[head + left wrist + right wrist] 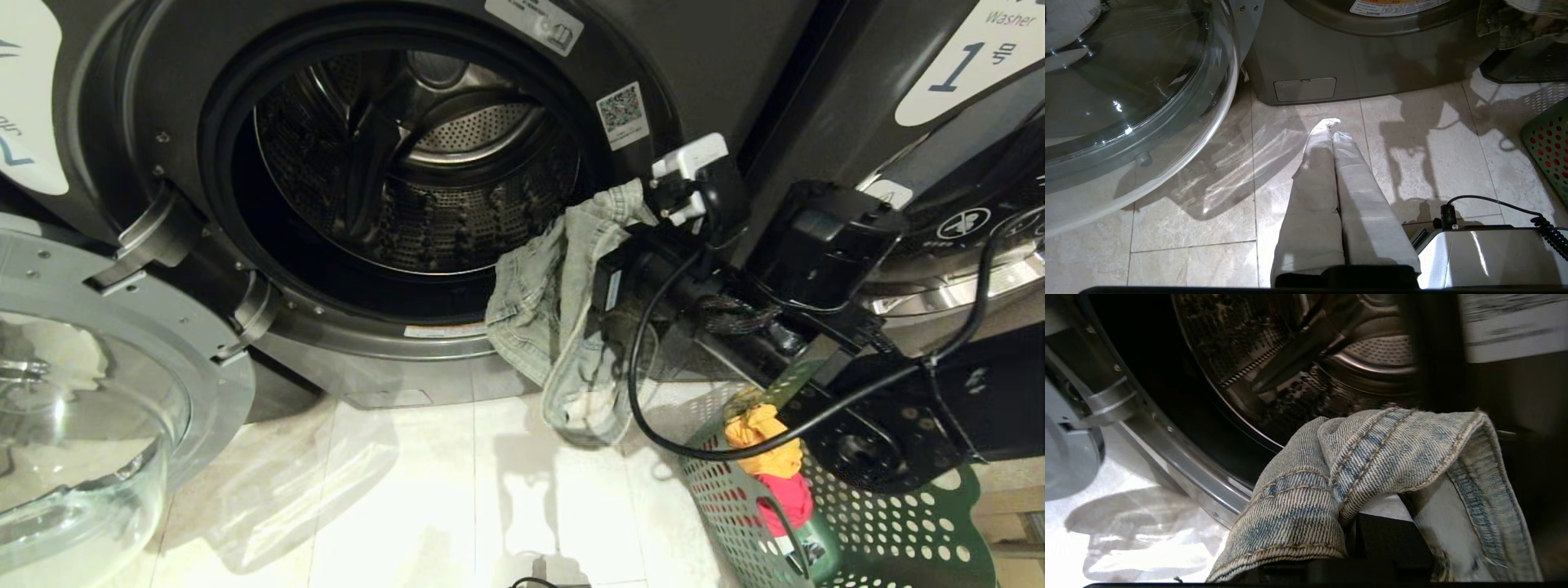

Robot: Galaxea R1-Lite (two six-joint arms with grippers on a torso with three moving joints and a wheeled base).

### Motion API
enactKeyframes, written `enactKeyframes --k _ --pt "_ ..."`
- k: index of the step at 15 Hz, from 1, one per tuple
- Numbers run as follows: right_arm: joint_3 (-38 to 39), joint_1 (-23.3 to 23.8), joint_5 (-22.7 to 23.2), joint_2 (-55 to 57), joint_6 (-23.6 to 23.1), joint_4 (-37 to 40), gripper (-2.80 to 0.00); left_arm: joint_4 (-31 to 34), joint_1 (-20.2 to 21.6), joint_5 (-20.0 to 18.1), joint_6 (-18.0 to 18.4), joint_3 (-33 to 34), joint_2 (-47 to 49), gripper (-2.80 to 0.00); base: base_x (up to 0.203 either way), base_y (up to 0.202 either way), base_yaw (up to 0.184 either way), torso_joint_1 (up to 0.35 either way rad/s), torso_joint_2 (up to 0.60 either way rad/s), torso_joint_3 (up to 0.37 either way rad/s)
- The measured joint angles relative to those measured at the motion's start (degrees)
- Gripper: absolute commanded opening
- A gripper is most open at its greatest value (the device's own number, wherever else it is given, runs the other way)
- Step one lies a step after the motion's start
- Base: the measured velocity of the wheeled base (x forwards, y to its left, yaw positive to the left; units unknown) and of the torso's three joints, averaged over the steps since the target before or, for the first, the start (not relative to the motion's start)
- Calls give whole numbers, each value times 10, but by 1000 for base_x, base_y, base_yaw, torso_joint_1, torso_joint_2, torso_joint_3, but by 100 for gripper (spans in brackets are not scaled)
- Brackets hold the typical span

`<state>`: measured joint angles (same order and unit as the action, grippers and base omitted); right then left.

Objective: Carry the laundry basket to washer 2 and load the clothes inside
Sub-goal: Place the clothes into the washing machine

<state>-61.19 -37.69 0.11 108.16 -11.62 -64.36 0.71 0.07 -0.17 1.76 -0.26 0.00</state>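
Washer 2 (718, 49) stands before me with its round door (82, 392) swung open to the left and its steel drum (424, 163) bare. My right gripper (608, 249) is shut on the faded light-blue denim jeans (547, 318), which hang at the right rim of the opening, outside the drum. In the right wrist view the jeans (1372, 457) drape over the fingers and hide them. The green laundry basket (882, 531) sits on the floor at the lower right, holding a yellow-orange cloth (763, 441) and a red cloth (788, 498). My left gripper (1333, 127) hangs shut and empty above the floor tiles.
The washer labelled 1 (971, 65) stands to the right, behind my right arm. The open glass door (1126, 81) juts out over the floor on the left. A black cable (645, 384) loops down from my right arm beside the basket (1549, 151).
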Motion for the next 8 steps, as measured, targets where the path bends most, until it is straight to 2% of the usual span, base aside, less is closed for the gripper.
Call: enactKeyframes --k 4,6,8 --pt "-20 -44 -4 39 3 1 -280 0 0 0 0 0 0 -280 0 0 0 0 0 0" --pt "-33 -56 -27 58 3 -3 -280 0 0 0 0 0 0 -280 0 0 0 0 0 0" --pt "-86 -61 -53 87 2 -26 -280 0 0 0 0 0 0 -280 0 0 0 0 0 0"
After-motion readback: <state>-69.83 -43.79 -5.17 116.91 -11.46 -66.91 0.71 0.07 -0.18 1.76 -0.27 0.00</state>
